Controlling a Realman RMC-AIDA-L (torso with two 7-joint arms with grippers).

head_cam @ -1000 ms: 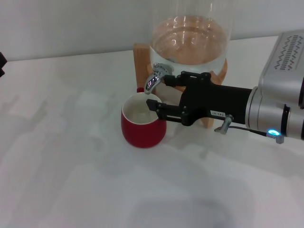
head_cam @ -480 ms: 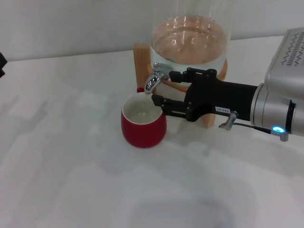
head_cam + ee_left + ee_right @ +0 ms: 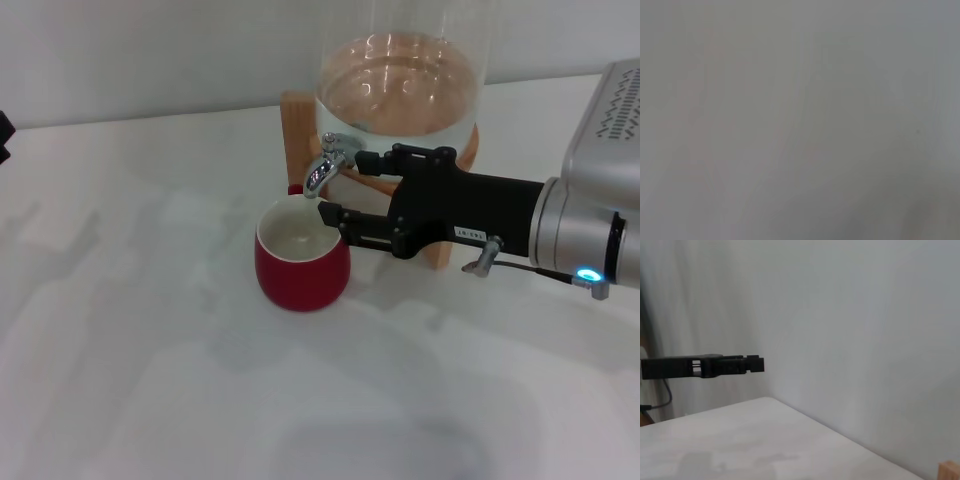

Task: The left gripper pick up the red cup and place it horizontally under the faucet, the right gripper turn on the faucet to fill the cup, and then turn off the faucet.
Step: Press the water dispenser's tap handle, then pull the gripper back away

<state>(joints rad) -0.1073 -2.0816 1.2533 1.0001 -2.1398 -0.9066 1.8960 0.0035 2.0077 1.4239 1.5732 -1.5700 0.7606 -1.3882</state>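
The red cup (image 3: 302,268) stands upright on the white table, its white inside facing up, right below the spout of the chrome faucet (image 3: 325,165). The faucet projects from the glass water jar (image 3: 400,85). My right gripper (image 3: 342,187) reaches in from the right on its silver-grey arm. It is open: the upper finger lies against the faucet's body and the lower finger hangs over the cup's right rim. The left gripper (image 3: 715,366) shows far off in the right wrist view, away from the cup; only a black bit shows at the head view's left edge (image 3: 4,135).
The jar rests on a wooden stand (image 3: 296,130) at the back of the white table (image 3: 150,350). A plain wall stands behind. The left wrist view shows only a blank grey surface.
My right gripper has drawn back slightly to the right; its lower finger still sits over the cup's rim. The cup has not moved.
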